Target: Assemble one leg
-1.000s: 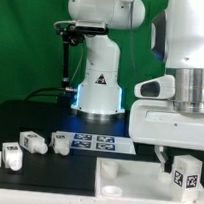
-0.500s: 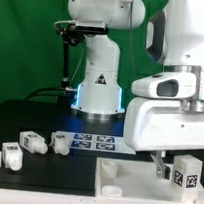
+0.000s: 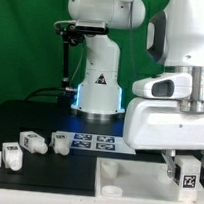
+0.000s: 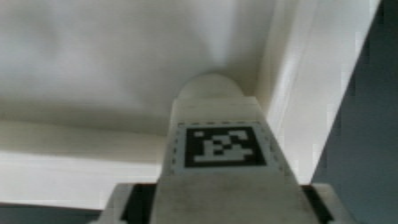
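Note:
My gripper point(image 3: 187, 170) is shut on a white leg point(image 3: 188, 171) bearing a black-and-white tag. It holds the leg upright over the large flat white tabletop panel point(image 3: 133, 179) at the exterior view's right. In the wrist view the leg point(image 4: 222, 130) fills the space between my two fingers point(image 4: 128, 203), its tip pointing toward a corner of the white panel point(image 4: 107, 70). Three more legs lie on the black table at the exterior view's left: one point(image 3: 12, 155), a second point(image 3: 30, 142) and a third point(image 3: 60, 141).
The marker board point(image 3: 98, 143) lies on the black table in front of the robot base point(image 3: 98, 95). A white raised rim point(image 3: 43, 180) runs along the near edge. A green backdrop stands behind.
My gripper has narrowed around the leg. The loose legs have not moved.

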Tool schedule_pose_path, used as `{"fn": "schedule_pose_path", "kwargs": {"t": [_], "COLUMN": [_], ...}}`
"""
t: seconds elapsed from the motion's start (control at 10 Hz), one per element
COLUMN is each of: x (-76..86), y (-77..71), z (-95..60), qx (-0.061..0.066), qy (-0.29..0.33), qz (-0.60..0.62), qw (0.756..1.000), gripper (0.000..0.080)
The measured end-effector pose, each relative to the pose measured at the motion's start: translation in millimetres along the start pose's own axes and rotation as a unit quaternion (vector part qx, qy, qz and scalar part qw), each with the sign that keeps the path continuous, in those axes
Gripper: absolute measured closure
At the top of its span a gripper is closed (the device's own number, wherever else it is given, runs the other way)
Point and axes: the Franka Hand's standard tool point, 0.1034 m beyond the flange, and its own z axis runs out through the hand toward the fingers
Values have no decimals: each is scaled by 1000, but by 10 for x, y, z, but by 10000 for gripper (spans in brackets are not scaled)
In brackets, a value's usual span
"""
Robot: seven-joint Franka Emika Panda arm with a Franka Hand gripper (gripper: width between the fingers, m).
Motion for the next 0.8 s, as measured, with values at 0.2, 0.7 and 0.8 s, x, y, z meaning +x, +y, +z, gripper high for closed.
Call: {"fn": "schedule_pose_path", "kwargs": {"t": [0.2, 0.7, 0.8], "x": [4, -61, -75], "y": [9, 201, 276], "z": [3, -13, -19], "qx": [-2, -36, -40], "qy": [6, -7, -9], "qz": [104, 417, 447], "qw": [995, 908, 894], "gripper": [515, 514, 507]}}
